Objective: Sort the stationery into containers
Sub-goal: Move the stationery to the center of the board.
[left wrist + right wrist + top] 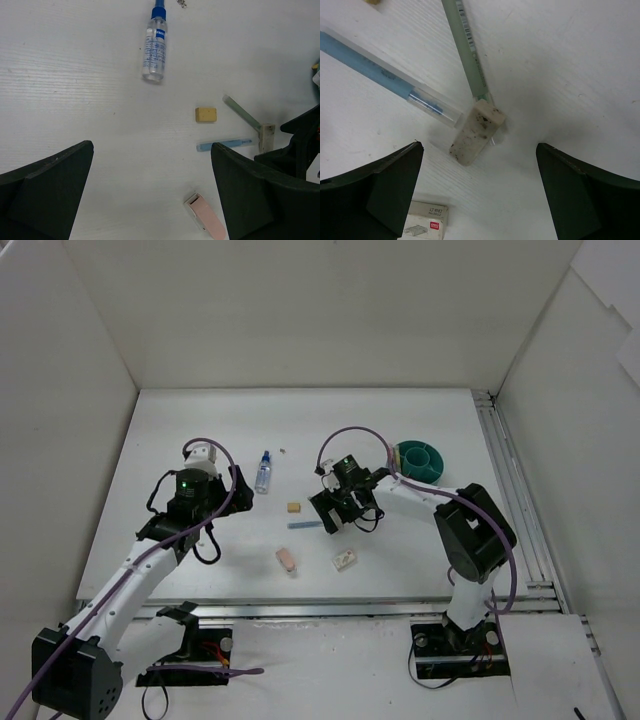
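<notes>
My right gripper [345, 517] is open and low over the table, in the wrist view [477, 192] just short of a dirty white eraser [476, 132]. The eraser lies at the tips of a grey-green pen [465, 50] and a blue pen [385, 75]. My left gripper [150, 195] is open and empty, above the table. Ahead of it lie a clear blue-capped bottle [153, 50], a tan cube [206, 114], the blue pen [225, 145] and a pink stapler [206, 217]. The teal bowl [437, 452] stands right of my right gripper.
A small white staples box [422, 225] lies beside my right gripper's left finger; it also shows in the top view [345, 560]. White walls close the table at the back and sides. A metal rail [505, 490] runs along the right edge.
</notes>
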`<state>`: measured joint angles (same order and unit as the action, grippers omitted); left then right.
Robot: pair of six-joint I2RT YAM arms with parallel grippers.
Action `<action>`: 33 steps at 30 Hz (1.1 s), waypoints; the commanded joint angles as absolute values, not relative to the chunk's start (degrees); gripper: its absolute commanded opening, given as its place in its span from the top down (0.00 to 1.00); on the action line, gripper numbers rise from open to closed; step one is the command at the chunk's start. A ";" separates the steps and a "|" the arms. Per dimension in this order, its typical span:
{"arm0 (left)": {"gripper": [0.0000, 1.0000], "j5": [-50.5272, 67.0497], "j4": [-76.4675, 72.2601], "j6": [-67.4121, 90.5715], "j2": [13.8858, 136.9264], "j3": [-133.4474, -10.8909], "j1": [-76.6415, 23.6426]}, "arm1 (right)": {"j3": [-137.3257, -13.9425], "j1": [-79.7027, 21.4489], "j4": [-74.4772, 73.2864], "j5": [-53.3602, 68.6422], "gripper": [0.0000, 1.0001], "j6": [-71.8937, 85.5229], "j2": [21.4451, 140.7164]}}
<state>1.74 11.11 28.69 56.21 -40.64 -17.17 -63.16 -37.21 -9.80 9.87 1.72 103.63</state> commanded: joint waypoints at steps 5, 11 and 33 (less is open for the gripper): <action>0.00 3.25 6.33 27.25 55.99 -43.07 -16.87 | -66.27 -37.44 -6.95 7.57 0.04 0.53 100.02; 0.00 2.73 6.94 27.16 55.99 -42.98 -16.87 | -70.65 -37.62 -6.42 6.78 0.02 -1.58 102.04; 0.00 1.23 7.29 26.37 53.88 -41.31 -16.87 | -74.28 -40.87 -9.75 4.92 0.60 -10.03 111.62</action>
